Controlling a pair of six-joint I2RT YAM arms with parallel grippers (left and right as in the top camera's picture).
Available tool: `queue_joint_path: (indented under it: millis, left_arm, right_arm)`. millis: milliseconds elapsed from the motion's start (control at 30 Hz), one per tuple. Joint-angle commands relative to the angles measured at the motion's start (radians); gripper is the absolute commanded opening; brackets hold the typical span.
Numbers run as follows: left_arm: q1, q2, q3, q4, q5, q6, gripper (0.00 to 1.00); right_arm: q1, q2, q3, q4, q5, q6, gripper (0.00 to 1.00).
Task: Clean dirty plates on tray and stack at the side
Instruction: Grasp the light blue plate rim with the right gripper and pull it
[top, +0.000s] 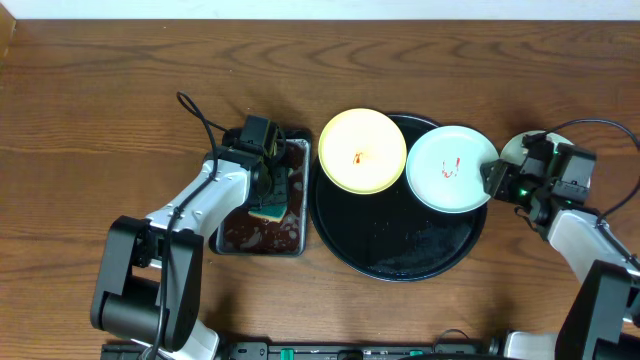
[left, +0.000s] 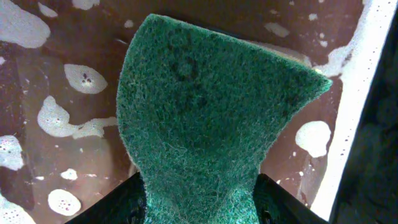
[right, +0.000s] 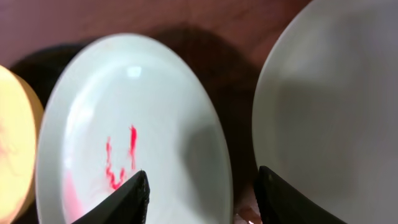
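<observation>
The black tray (top: 400, 255) holds a pale yellow plate (top: 361, 150) with a small orange smear near its middle. A mint-white plate (top: 450, 167) with red smears lies on its right rim. A second mint-white plate (top: 510, 150) lies on the table just right of the tray, mostly hidden under my right arm. My right gripper (top: 492, 178) is open, its fingers either side of the smeared plate's right rim (right: 205, 143). The other plate (right: 329, 106) lies beside it. My left gripper (top: 262, 172) is part open around a green sponge (left: 205, 112) in the pan.
A rectangular black pan (top: 235, 238) of brown foamy liquid (left: 62, 74) stands left of the tray, close to its rim. Wooden table lies all round. The yellow plate's edge shows in the right wrist view (right: 12, 137).
</observation>
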Motion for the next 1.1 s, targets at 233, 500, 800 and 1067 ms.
queue_joint_path:
  millis: [233, 500, 800, 1067]
  left_arm:
    - [0.000, 0.014, -0.018, -0.002, -0.004, 0.002, 0.56]
    - [0.000, 0.014, -0.018, -0.003, -0.004, 0.002, 0.56]
    - [0.000, 0.014, -0.018, -0.003, -0.004, 0.002, 0.56]
    - [0.000, 0.014, -0.018, -0.003, -0.004, 0.002, 0.56]
  right_arm:
    - [0.027, 0.032, 0.011, -0.005, 0.011, -0.020, 0.34]
    - [0.028, 0.032, 0.011, -0.031, 0.015, -0.020, 0.08]
    - [0.021, 0.003, 0.011, -0.042, 0.035, -0.012, 0.01]
    - [0.043, -0.148, 0.011, -0.204, 0.029, -0.008, 0.01]
